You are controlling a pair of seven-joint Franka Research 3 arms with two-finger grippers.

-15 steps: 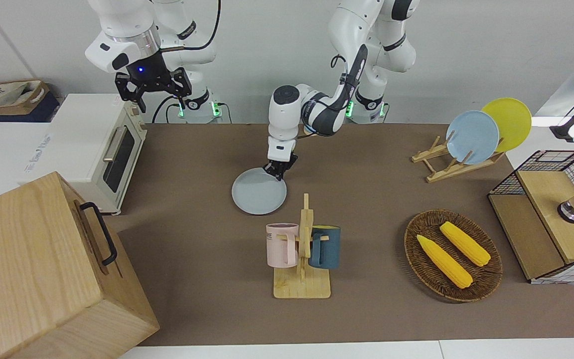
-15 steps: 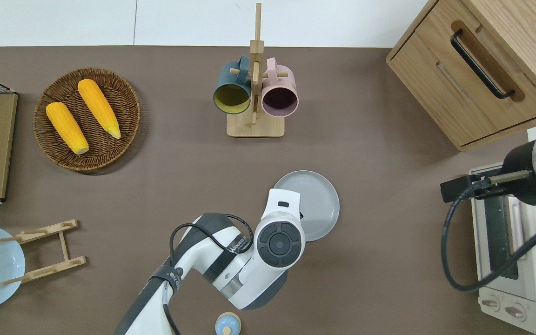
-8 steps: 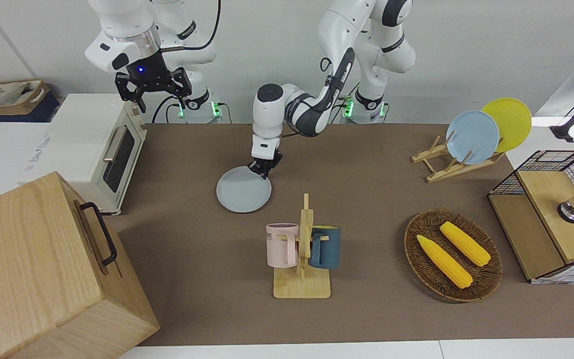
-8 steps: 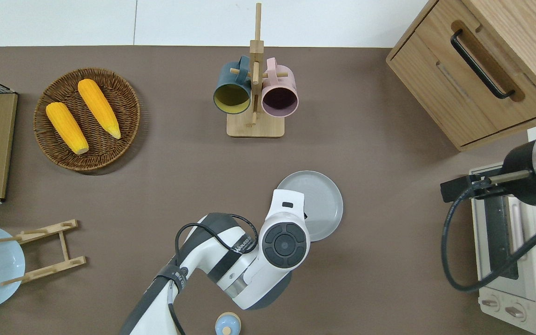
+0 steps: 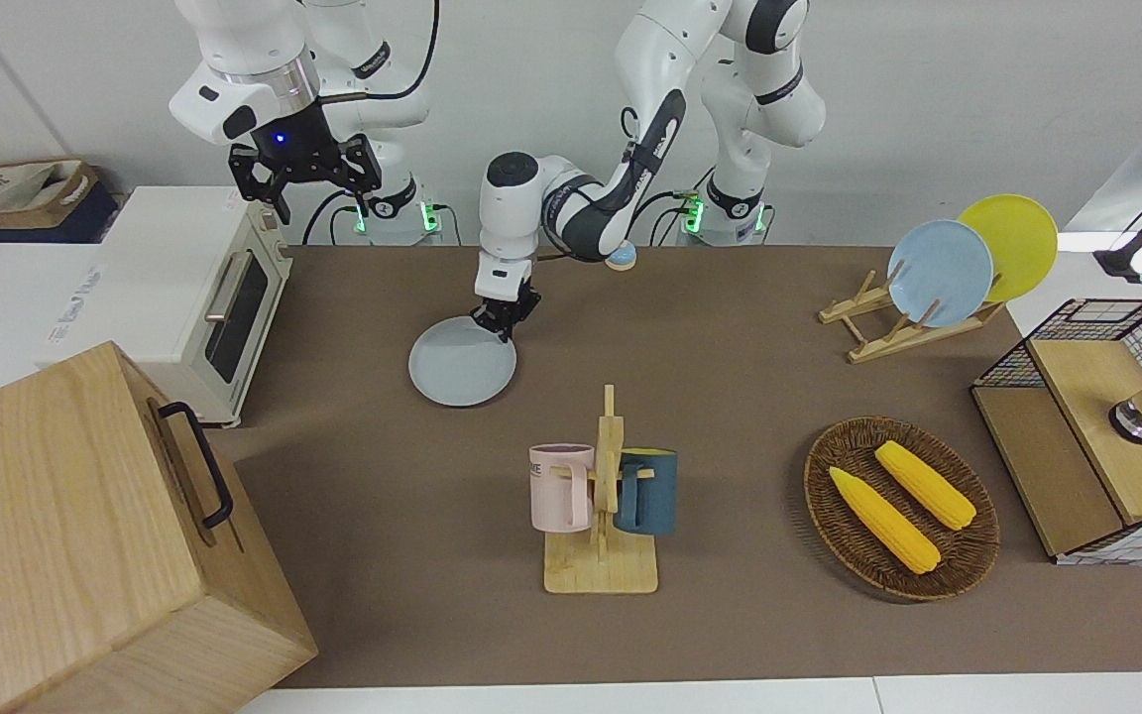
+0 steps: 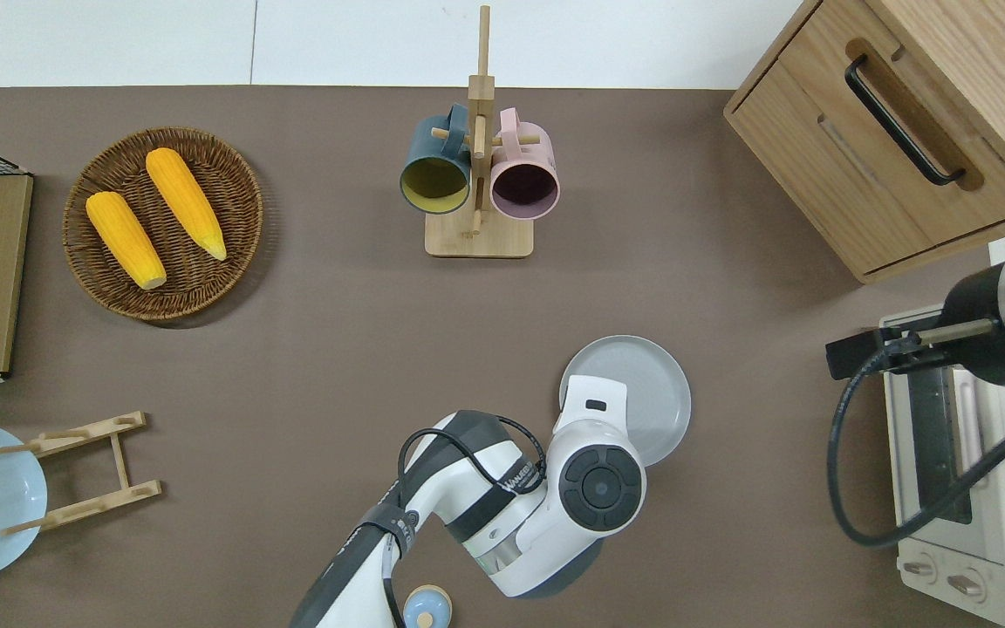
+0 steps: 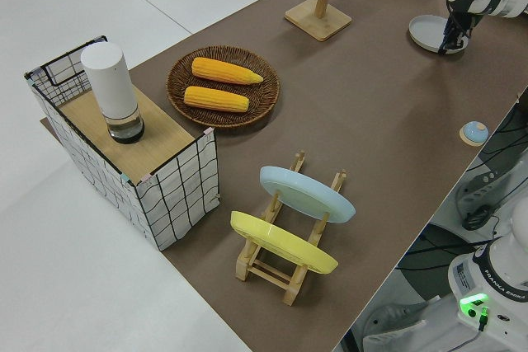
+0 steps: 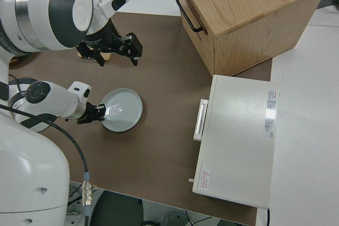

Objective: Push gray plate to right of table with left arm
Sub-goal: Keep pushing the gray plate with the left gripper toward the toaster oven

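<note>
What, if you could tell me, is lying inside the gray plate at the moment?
The gray plate holds no objects; only the left gripper presses at its rim. In the overhead view the arm covers part of it.

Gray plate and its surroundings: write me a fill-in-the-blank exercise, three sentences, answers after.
1. The left claw touches the rim of the gray plate, which lies flat on the ____.
2. The wicker basket holds ____ corn cobs.
3. On the mug tree a pink mug hangs beside a dark ____ one.

Answers: table; two; blue
</note>
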